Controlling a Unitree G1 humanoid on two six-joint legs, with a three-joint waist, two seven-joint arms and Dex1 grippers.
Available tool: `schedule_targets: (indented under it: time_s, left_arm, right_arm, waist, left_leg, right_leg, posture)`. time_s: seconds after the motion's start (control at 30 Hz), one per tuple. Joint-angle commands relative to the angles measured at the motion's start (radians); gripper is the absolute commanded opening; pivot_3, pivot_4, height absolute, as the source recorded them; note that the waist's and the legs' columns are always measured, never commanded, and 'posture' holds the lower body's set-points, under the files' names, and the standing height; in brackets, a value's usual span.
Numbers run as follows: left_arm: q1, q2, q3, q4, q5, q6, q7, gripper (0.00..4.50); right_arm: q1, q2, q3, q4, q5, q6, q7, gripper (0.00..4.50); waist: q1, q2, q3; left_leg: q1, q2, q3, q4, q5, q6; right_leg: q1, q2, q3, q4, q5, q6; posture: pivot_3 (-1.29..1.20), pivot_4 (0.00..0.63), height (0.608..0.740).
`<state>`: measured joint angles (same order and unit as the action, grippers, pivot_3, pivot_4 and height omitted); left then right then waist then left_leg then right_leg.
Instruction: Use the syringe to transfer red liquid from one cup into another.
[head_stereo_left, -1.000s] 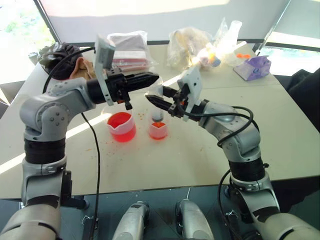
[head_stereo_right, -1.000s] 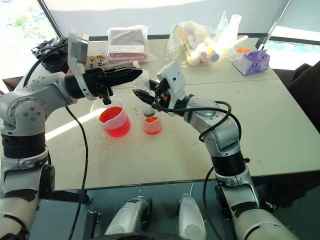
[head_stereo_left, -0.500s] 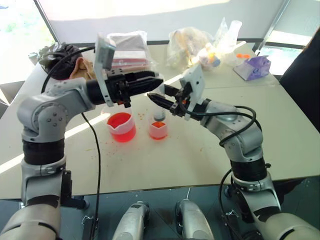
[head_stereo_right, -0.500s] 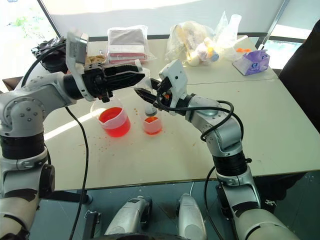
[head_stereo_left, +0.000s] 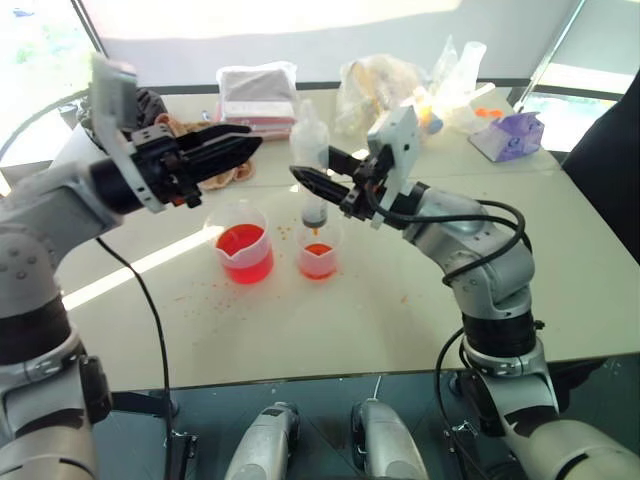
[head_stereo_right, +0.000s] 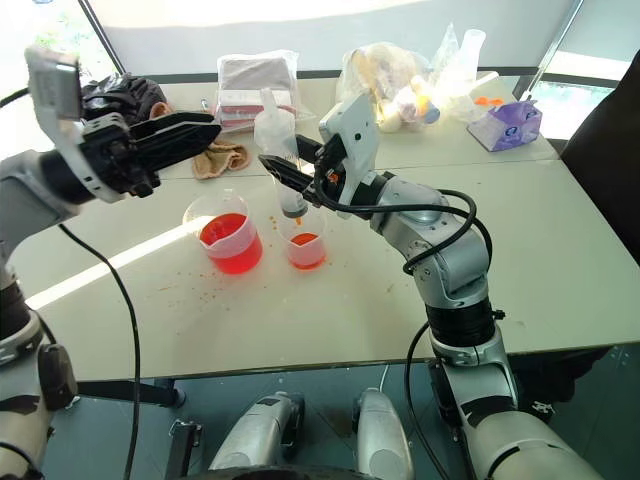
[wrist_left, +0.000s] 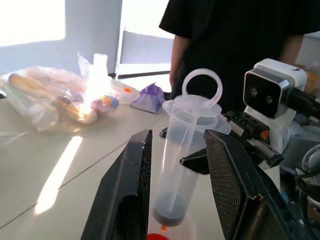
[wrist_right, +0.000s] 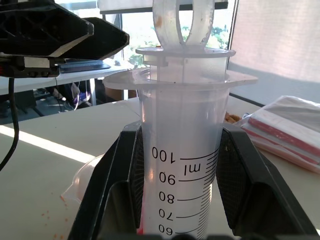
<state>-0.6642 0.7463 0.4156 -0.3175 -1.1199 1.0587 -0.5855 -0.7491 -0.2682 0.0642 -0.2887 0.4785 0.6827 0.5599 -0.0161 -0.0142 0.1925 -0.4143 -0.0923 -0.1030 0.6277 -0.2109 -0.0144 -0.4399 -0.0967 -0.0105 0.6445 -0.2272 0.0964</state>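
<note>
Syringe (head_stereo_left: 311, 160) sits upright in your right gripper (head_stereo_left: 322, 184), pinched by the barrel, tip over the smaller cup (head_stereo_left: 318, 252) mid-surface, just beside the larger cup (head_stereo_left: 241, 250). Plunger looks fully down, so the risk is drips off the tip or clipping a cup rim on the way across. Versus a second ago, your left gripper (head_stereo_left: 232, 150) has spread and backed off left.

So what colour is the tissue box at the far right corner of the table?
Purple; the tissue box shows best in the left eye view.
</note>
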Motion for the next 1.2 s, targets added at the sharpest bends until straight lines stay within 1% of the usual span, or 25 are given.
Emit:
schedule_targets:
  time_s: [0.03, 0.1, 0.2, 0.3, 0.37, 0.47, 0.53, 0.63, 0.73, 0.8, 1.0, 1.17, 1.2]
  left_arm:
    - [0.085, 0.071, 0.117, -0.077, -0.072, 0.02, 0.028, 1.7]
    - [0.126, 0.089, 0.136, -0.111, -0.102, 0.014, 0.036, 1.7]
    - [0.186, 0.106, 0.147, -0.173, -0.13, -0.003, 0.043, 1.7]
    - [0.261, 0.104, 0.153, -0.224, -0.134, -0.022, 0.049, 1.7]
    - [0.301, 0.098, 0.147, -0.243, -0.126, -0.044, 0.056, 1.7]
    - [0.334, 0.088, 0.138, -0.261, -0.125, -0.073, 0.072, 1.7]
    - [0.354, 0.088, 0.138, -0.272, -0.127, -0.088, 0.08, 1.7]
    - [0.381, 0.093, 0.145, -0.288, -0.139, -0.104, 0.095, 1.7]
    - [0.402, 0.107, 0.158, -0.306, -0.161, -0.117, 0.113, 1.7]
    - [0.418, 0.128, 0.165, -0.316, -0.161, -0.119, 0.11, 1.7]
    - [0.482, 0.188, 0.191, -0.34, -0.172, -0.124, 0.09, 1.7]
    - [0.534, 0.213, 0.189, -0.369, -0.156, -0.141, 0.068, 1.7]
    - [0.541, 0.216, 0.191, -0.372, -0.155, -0.145, 0.064, 1.72]
  right_arm:
    - [-0.13, -0.006, -0.1, -0.025, 0.103, 0.086, -0.032, 1.43]
    - [-0.169, -0.02, -0.124, 0.003, 0.127, 0.158, -0.058, 1.43]
    - [-0.268, -0.03, -0.21, 0.115, 0.192, 0.33, -0.132, 1.43]
    - [-0.403, -0.051, -0.3, 0.274, 0.233, 0.521, -0.208, 1.43]
    - [-0.5, -0.071, -0.339, 0.408, 0.215, 0.644, -0.266, 1.43]
    - [-0.607, -0.099, -0.338, 0.6, 0.129, 0.754, -0.35, 1.43]
    - [-0.645, -0.124, -0.276, 0.685, 0.072, 0.791, -0.363, 1.43]
    - [-0.655, -0.151, -0.154, 0.755, 0.005, 0.836, -0.353, 1.43]
    - [-0.627, -0.146, -0.114, 0.802, -0.027, 0.907, -0.351, 1.43]
    - [-0.614, -0.149, -0.058, 0.86, -0.02, 0.928, -0.335, 1.43]
    - [-0.579, -0.113, -0.034, 0.932, -0.064, 0.932, -0.331, 1.43]
    - [-0.567, -0.09, -0.015, 0.977, -0.104, 0.928, -0.319, 1.43]
    - [-0.567, -0.087, -0.012, 0.985, -0.108, 0.927, -0.311, 1.93]
  waist:
    - [-0.004, 0.0, 0.0]
    - [-0.003, 0.0, 0.0]
    - [0.004, 0.0, 0.0]
    - [0.004, 0.0, 0.0]
    - [0.004, 0.001, 0.0]
    - [0.003, 0.0, 0.0]
    - [0.001, 0.0, 0.0]
    - [-0.001, 0.0, 0.0]
    - [-0.002, 0.0, 0.0]
    - [-0.003, 0.0, 0.0]
    - [-0.004, 0.0, 0.0]
    - [-0.003, 0.0, 0.0]
    - [-0.003, 0.0, 0.0]
  left_leg:
    - [0.0, 0.0, 0.0, 0.0, 0.0, 0.0]
    - [0.0, 0.001, 0.0, 0.0, 0.0, 0.0]
    - [0.0, 0.001, 0.0, 0.0, 0.0, 0.0]
    - [0.0, 0.0, 0.0, 0.0, 0.0, 0.0]
    - [0.0, 0.001, 0.0, 0.0, 0.0, 0.0]
    - [0.0, 0.002, 0.0, -0.003, 0.0, 0.0]
    - [0.0, 0.002, 0.001, -0.005, 0.0, 0.0]
    - [-0.001, 0.002, 0.004, -0.007, -0.001, 0.002]
    - [-0.004, 0.002, 0.008, -0.007, -0.002, 0.004]
    - [-0.004, 0.002, 0.01, -0.007, -0.002, 0.004]
    - [-0.004, 0.003, 0.013, -0.007, -0.003, 0.005]
    - [-0.004, 0.003, 0.013, -0.007, -0.003, 0.005]
    - [-0.004, 0.003, 0.013, -0.007, -0.003, 0.005]
  right_leg:
    - [0.0, 0.0, 0.0, 0.0, 0.0, 0.0]
    - [-0.001, 0.0, 0.0, 0.0, 0.0, 0.0]
    - [0.0, 0.0, 0.0, 0.0, 0.0, -0.001]
    - [0.001, -0.001, 0.0, -0.002, -0.002, -0.004]
    - [0.001, -0.001, 0.001, -0.004, -0.002, -0.006]
    - [0.001, 0.0, 0.0, -0.007, -0.001, -0.006]
    - [0.002, 0.0, 0.0, -0.011, -0.001, -0.007]
    - [0.002, -0.001, 0.001, -0.014, -0.001, -0.007]
    - [-0.002, -0.001, 0.002, -0.014, 0.001, -0.003]
    - [-0.003, -0.002, 0.003, -0.014, 0.002, -0.002]
    - [-0.004, -0.001, 0.005, -0.014, 0.002, -0.002]
    - [-0.003, 0.0, 0.005, -0.014, 0.002, -0.003]
    - [-0.003, 0.0, 0.005, -0.014, 0.002, -0.003]
  posture:
    - [0.0, 0.15, 0.734]
    - [0.0, 0.15, 0.734]
    - [0.0, 0.15, 0.734]
    - [0.0, 0.15, 0.734]
    - [0.0, 0.15, 0.734]
    - [0.0, 0.15, 0.734]
    - [0.0, 0.15, 0.734]
    - [0.0, 0.15, 0.734]
    - [0.0, 0.15, 0.734]
    - [0.0, 0.15, 0.734]
    - [0.0, 0.15, 0.734]
    - [0.0, 0.15, 0.734]
    - [0.0, 0.15, 0.734]
